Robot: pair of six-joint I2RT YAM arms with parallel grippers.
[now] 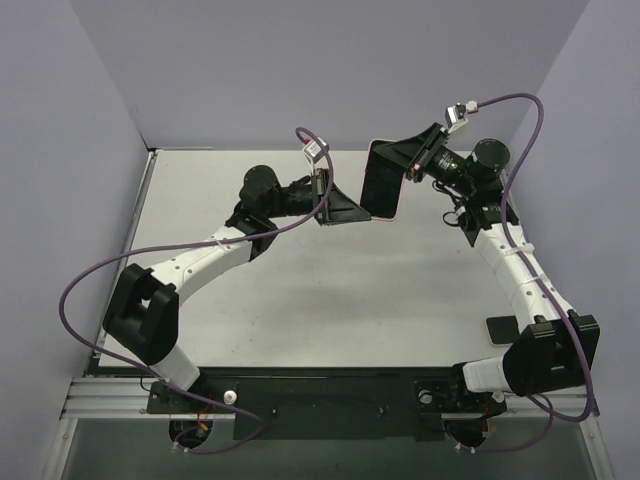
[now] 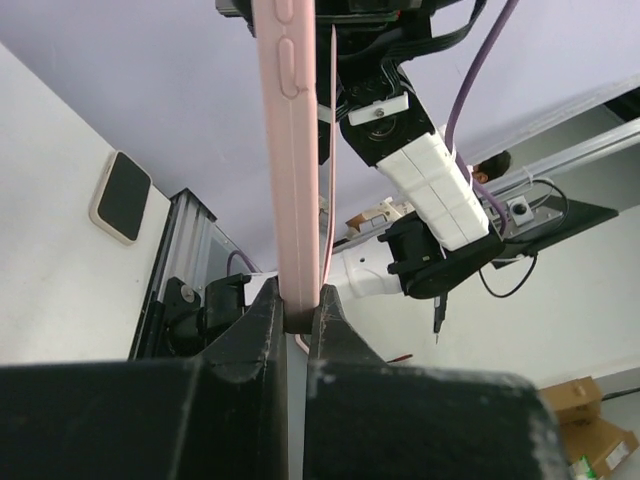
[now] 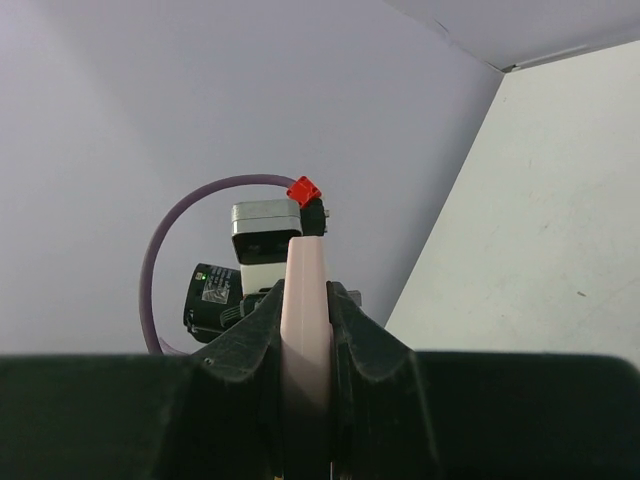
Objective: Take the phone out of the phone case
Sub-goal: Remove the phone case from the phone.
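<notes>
From above, we see the phone [image 1: 382, 180], dark face showing, held off the surface [image 1: 330, 300] toward 12 o'clock. The left hand [image 1: 362, 212] pinches at its 7 o'clock corner and the right hand [image 1: 398, 152] at its 2 o'clock. A second dark, pale-rimmed slab [image 1: 500, 327] lies at the surface's 4 o'clock beside the right arm [image 1: 520, 270]. In the left wrist view, the left hand is clamped on the edge of the pink phone case [image 2: 290, 150], whose side buttons run toward 12 o'clock. A thin pink strip [image 2: 332, 150] at the case's 3 o'clock side may be a lip standing off the phone, though we cannot be sure. In the right wrist view, the right hand is likewise closed on the pink edge. Our worry is that only the right grip seems to hold the phone along with the case, so if that grip opens the phone could drop to the surface. Uneven pulling might also twist the case out of one narrow pinch.
</notes>
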